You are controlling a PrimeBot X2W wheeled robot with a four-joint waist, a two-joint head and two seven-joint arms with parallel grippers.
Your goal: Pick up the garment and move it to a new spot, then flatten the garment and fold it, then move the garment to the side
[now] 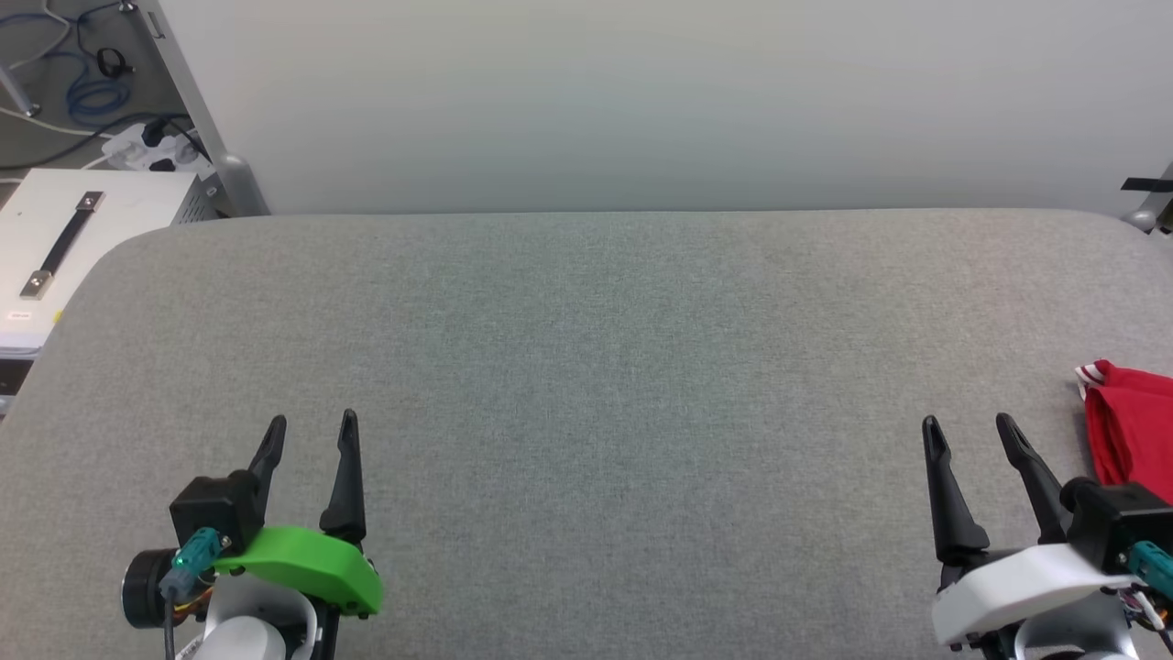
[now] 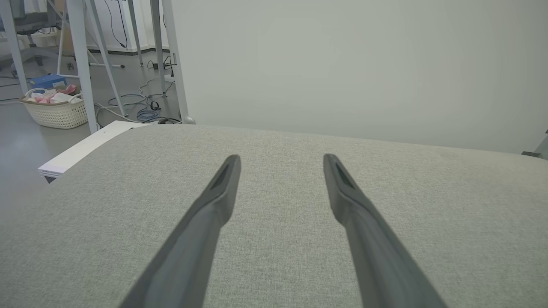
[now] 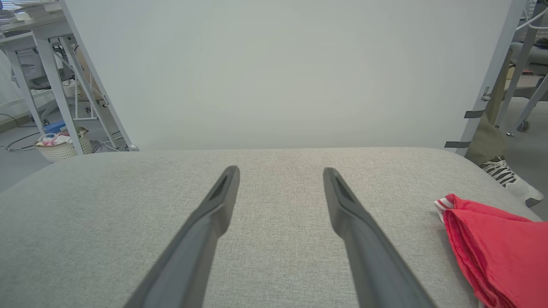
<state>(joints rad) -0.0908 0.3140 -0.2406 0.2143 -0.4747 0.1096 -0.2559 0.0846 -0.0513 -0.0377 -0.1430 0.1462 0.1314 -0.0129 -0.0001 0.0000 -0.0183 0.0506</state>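
Red garment (image 1: 1132,438), table (image 1: 586,367) R edge | basket (image 2: 55,115): pink/white items (image 2: 51,96) | L pincer (image 1: 312,423), R pincer (image 1: 970,423) wide, empty

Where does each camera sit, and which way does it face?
Head view: on the head, looking forward and down at the grey table; left fingers lower left, right fingers lower right, both pairs open.
Left wrist view: on the left wrist, looking along the left fingers across the table to a white panel.
Right wrist view: on the right wrist, looking along the right fingers the same way.
Shared: head and right wrist views both show the red garment, right of the right fingers.
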